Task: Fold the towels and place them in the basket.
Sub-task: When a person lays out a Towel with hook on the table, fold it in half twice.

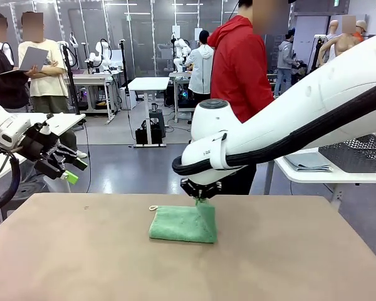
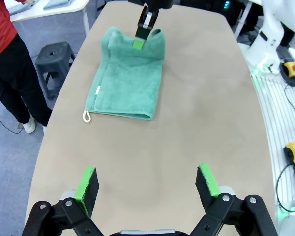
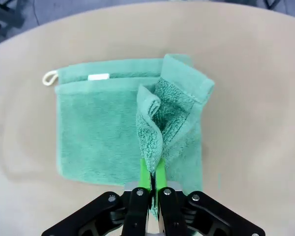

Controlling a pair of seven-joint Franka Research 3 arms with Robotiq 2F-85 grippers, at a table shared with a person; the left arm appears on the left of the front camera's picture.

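Note:
A mint green towel [image 1: 182,223] lies folded on the tan table, its cord loop [image 1: 153,207] at the far left corner. My right gripper [image 1: 202,199] is shut on the towel's right edge and holds that edge lifted a little off the table. In the right wrist view the pinched fold of the towel [image 3: 152,132] rises between the closed green pads [image 3: 145,176]. My left gripper [image 1: 67,169] hovers open above the table's left side, well clear of the cloth. In the left wrist view its pads [image 2: 86,181] stand wide apart over bare table, with the towel [image 2: 130,73] farther off.
A person in a red jacket [image 1: 239,63] stands at the far side of the table [image 1: 81,251]. A dark mesh basket [image 1: 360,153] sits on a white side table at the right, beside folded cloth [image 1: 308,163]. A stool [image 2: 54,56] stands by the table's edge.

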